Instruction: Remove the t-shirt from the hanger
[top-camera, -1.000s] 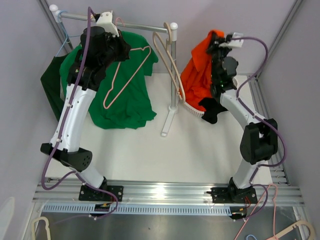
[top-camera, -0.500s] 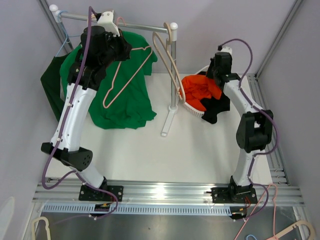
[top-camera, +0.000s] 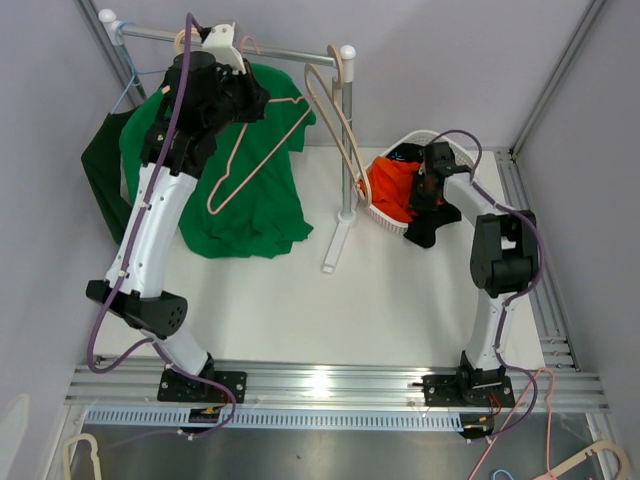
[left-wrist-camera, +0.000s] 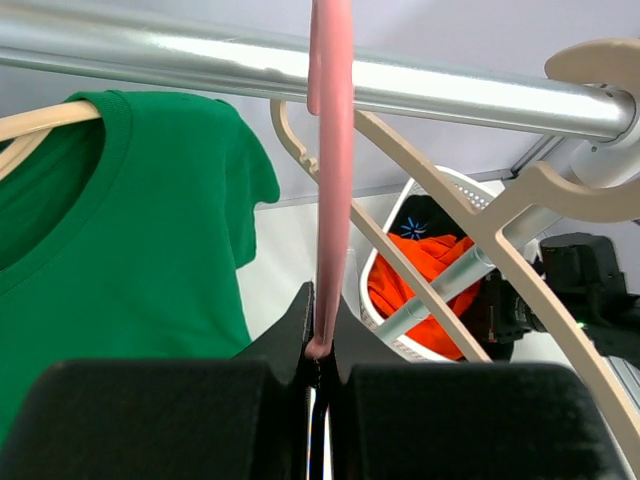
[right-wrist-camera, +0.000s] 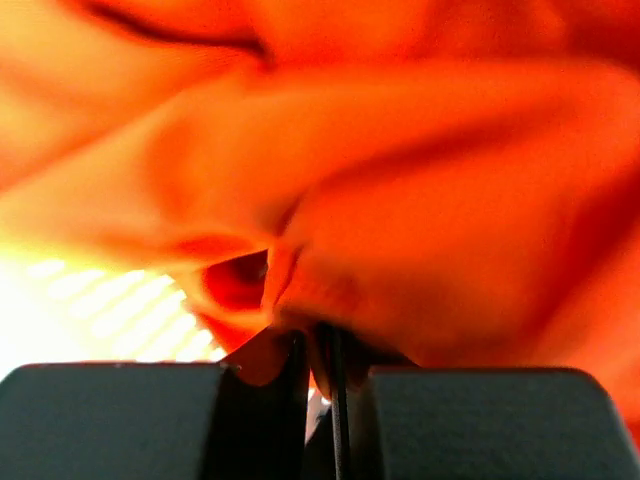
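The left gripper (left-wrist-camera: 322, 352) clamps the bare pink hanger (left-wrist-camera: 331, 150) up at the rail (left-wrist-camera: 150, 55), probably to steady it. The orange t-shirt (top-camera: 392, 188) lies bunched in the white basket (top-camera: 410, 138), the right gripper (right-wrist-camera: 318, 352) buried in it, jaws narrow; whether they pinch cloth I cannot tell.

Left end effector (left-wrist-camera: 320, 347) raised high, pinched tight; right end effector (right-wrist-camera: 318, 347) low, far forward.
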